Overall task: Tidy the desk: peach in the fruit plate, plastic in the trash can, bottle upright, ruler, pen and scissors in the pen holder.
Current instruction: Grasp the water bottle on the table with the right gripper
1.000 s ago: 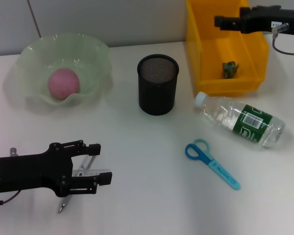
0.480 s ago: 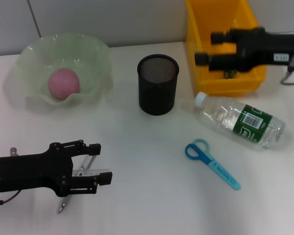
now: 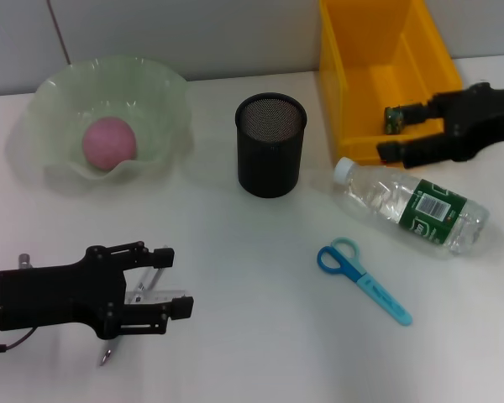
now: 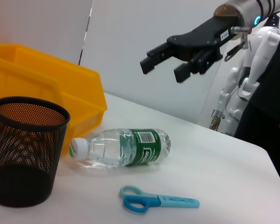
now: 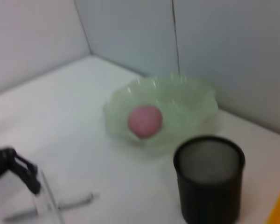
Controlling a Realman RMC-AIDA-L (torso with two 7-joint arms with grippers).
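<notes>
A pink peach [image 3: 110, 142] lies in the green fruit plate [image 3: 164, 92]. The black mesh pen holder [image 3: 270, 144] stands at the centre. A small green piece of plastic [image 3: 392, 121] sits in the yellow trash can [image 3: 353, 75]. On its side in front of the can lies the clear bottle [image 3: 412, 206], with the blue scissors [image 3: 363, 280] nearer me. My right gripper [image 3: 391, 133] hovers open over the can's front edge, above the bottle's cap end. My left gripper [image 3: 172, 281] is open at the front left, its fingers either side of the clear ruler [image 3: 157, 295] and the pen [image 3: 109, 353].
A grey wall runs along the table's back edge behind the plate and the yellow can. In the left wrist view the right gripper [image 4: 163, 70] hangs well above the bottle [image 4: 121, 147], and the scissors [image 4: 158, 203] lie apart from it.
My right arm has come forward from over the back of the yellow can to its front edge, above the bottle. The left arm has not moved.
</notes>
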